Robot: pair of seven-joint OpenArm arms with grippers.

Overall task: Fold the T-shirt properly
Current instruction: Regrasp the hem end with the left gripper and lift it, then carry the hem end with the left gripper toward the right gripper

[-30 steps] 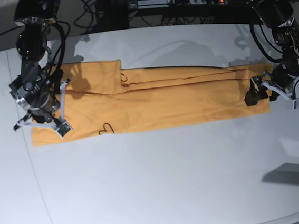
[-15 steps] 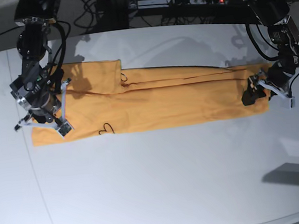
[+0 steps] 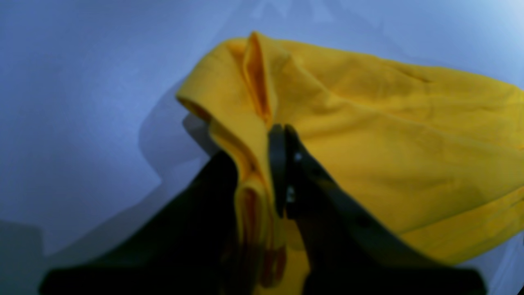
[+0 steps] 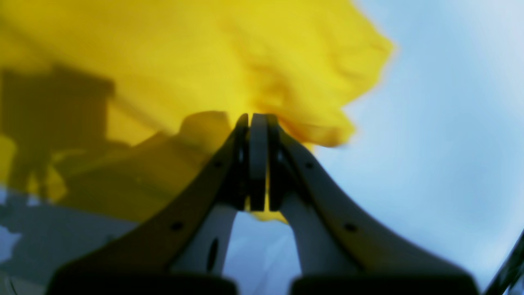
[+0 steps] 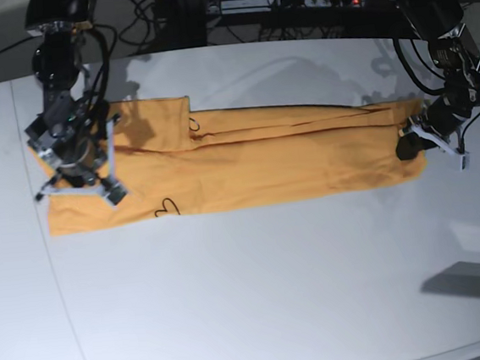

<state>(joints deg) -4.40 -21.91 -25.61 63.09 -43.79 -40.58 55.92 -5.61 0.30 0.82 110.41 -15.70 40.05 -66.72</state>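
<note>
Your right gripper (image 4: 258, 164) is filling the near centre of this wrist view, its two dark jaws pressing together with a sliver of yellow cloth showing between them low down. The T-shirt (image 4: 254, 61) is spreading across the far left and centre, blurred and rumpled, its bunched edge hanging just to the right of the fingertips. A dark shadow is lying over the cloth at the left. The pale table (image 4: 442, 123) is showing bare on the right.

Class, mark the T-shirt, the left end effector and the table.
T-shirt (image 5: 263, 156): base view, middle of the cloth.
Left end effector (image 3: 262, 172): left wrist view, between its fingertips.
Table (image 5: 260, 297): base view, bare surface.
</note>
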